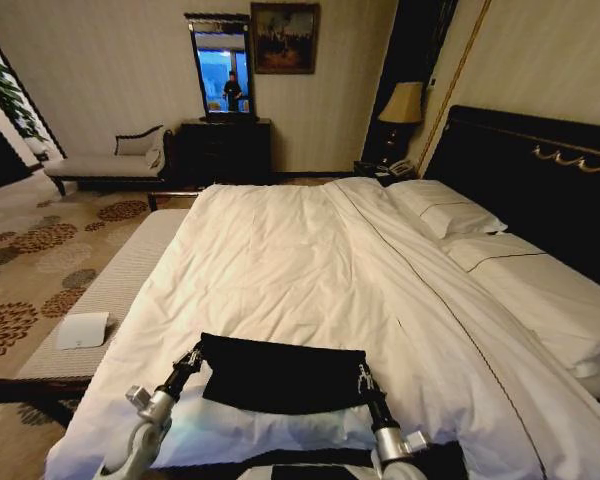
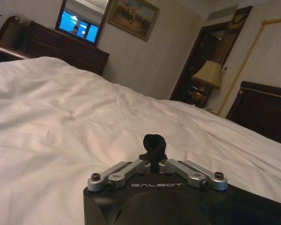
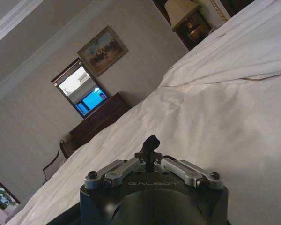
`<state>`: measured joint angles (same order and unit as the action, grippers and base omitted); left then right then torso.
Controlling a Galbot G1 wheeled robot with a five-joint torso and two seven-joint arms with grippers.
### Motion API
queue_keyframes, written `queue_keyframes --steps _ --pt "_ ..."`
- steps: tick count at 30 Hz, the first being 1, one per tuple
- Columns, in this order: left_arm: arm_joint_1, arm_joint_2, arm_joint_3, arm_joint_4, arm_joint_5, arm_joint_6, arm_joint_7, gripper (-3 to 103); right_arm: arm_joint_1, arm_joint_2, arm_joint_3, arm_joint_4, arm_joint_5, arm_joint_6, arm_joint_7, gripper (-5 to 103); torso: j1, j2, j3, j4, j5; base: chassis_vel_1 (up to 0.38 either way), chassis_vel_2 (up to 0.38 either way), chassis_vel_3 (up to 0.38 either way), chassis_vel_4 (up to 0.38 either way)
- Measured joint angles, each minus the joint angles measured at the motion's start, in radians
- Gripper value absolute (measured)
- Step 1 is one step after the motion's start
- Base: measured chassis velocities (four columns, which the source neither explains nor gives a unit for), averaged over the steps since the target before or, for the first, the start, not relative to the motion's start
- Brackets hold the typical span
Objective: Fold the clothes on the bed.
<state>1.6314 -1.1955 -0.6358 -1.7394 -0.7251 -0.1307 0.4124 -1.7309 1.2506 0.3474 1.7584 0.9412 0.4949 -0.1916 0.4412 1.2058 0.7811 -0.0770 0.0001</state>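
We hold the black T-shirt [image 1: 280,375] near the long side edge of the bed [image 1: 310,260], on the white duvet [image 1: 280,250], with the left gripper [image 1: 193,357] closed on its left top corner and the right gripper [image 1: 364,378] closed on its right top corner. In each wrist view a small bunch of black fabric sits pinched between the closed fingers, so both claws have almost no opening. We judge that the two corners are held apart like this to keep the folded edge straight and tight, so that the cloth can be laid flat on the duvet without wrinkles.
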Motion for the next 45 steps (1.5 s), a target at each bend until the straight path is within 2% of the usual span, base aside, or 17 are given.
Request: queue_keyframes --steps 5,8,10,12,13,16,18,20,22,23,26,27,28,29,31,37,45 --pt "0.042 -0.014 0.002 -0.018 0.058 -0.035 -0.02 -1 -0.02 0.009 -0.006 -0.004 -0.047 0.014 0.009 2 0.0 0.0 0.0 0.0001 0.0 0.0 0.0 0.0 0.0" --pt "0.055 -0.018 0.003 -0.044 0.087 -0.045 -0.036 10 -0.042 0.008 -0.005 0.01 -0.073 0.017 0.027 7 0.0 0.0 0.0 -0.0001 0.0 0.0 0.0 0.0 0.0" --pt "0.066 -0.025 -0.007 -0.073 0.126 -0.065 -0.047 20 -0.062 0.005 0.002 0.035 -0.099 0.023 0.054 17 0.0 0.0 0.0 -0.0002 -0.0001 0.0 0.0 0.0 0.0" --pt "0.086 -0.035 -0.035 -0.126 0.172 -0.099 -0.063 26 -0.086 0.001 0.017 0.08 -0.134 0.018 0.144 22 0.0 0.0 0.0 -0.0002 -0.0001 0.0 0.0 0.0 0.0" --pt "0.086 -0.035 -0.035 -0.126 0.172 -0.099 -0.063 26 -0.086 0.001 0.017 0.08 -0.134 0.018 0.144 22 0.0 0.0 0.0 -0.0002 -0.0001 0.0 0.0 0.0 0.0" --pt "0.103 -0.046 -0.096 -0.203 0.179 -0.107 -0.097 42 -0.098 -0.006 0.047 0.152 -0.169 -0.031 0.355 38 0.0 0.0 0.0 0.0 0.0 0.0 0.0 0.0 0.0" --pt "0.099 -0.046 -0.109 -0.221 0.184 -0.107 -0.11 47 -0.09 -0.01 0.055 0.171 -0.172 -0.046 0.398 44 0.0 0.0 0.0 0.0 0.0 0.0 0.0 0.0 0.0" --pt "0.077 -0.043 -0.111 -0.258 0.19 -0.083 -0.147 58 -0.056 -0.019 0.061 0.191 -0.17 -0.076 0.425 55 0.0 0.0 0.0 -0.0001 -0.0001 0.0 0.0 0.0 0.0" --pt "0.037 -0.043 -0.079 -0.287 0.218 -0.025 -0.211 64 0.0 -0.028 0.051 0.193 -0.168 -0.118 0.438 61 0.0 0.0 0.0 0.0002 0.0 0.0 0.0 0.0 0.0" --pt "0.037 -0.043 -0.079 -0.287 0.218 -0.025 -0.211 64 0.0 -0.028 0.051 0.193 -0.168 -0.118 0.438 61 0.0 0.0 0.0 0.0002 0.0 0.0 0.0 0.0 0.0" --pt "-0.05 -0.053 0.023 -0.284 0.324 0.127 -0.326 80 0.094 -0.045 -0.001 0.171 -0.196 -0.234 0.476 77 0.0 0.0 0.0 -0.0001 0.0001 0.0 0.0 0.0 0.0" --pt "-0.05 -0.053 0.023 -0.284 0.324 0.127 -0.326 80 0.094 -0.045 -0.001 0.171 -0.196 -0.234 0.476 77 0.0 0.0 0.0 -0.0001 0.0001 0.0 0.0 0.0 0.0" --pt "-0.068 -0.055 0.051 -0.271 0.355 0.166 -0.349 80 0.118 -0.05 -0.02 0.16 -0.213 -0.268 0.488 82 0.0 0.0 0.0 -0.0002 0.0 0.0 0.0 0.0 0.0" --pt "-0.087 -0.059 0.092 -0.244 0.408 0.213 -0.376 90 0.149 -0.055 -0.047 0.14 -0.244 -0.31 0.513 88 0.0 0.0 0.0 -0.0002 0.0 0.0 0.0 0.0 0.0" --pt "-0.094 -0.063 0.136 -0.204 0.496 0.259 -0.407 95 0.175 -0.063 -0.085 0.117 -0.291 -0.369 0.556 93 0.0 0.0 0.0 0.0 -0.0001 0.0 0.0 0.0 0.0" --pt "-0.002 -0.038 0.153 -0.205 0.653 0.282 -0.432 100 0.104 -0.116 -0.122 0.145 -0.376 -0.497 0.662 100 0.0 0.0 0.0 0.0 -0.0001 0.0 0.0 0.0 0.0" --pt "0.197 0.006 0.076 -0.26 0.743 0.222 -0.389 100 -0.102 -0.204 -0.112 0.268 -0.422 -0.538 0.719 100 0.0 0.0 0.0 0.0001 -0.0001 0.0 0.0 0.0 0.0"
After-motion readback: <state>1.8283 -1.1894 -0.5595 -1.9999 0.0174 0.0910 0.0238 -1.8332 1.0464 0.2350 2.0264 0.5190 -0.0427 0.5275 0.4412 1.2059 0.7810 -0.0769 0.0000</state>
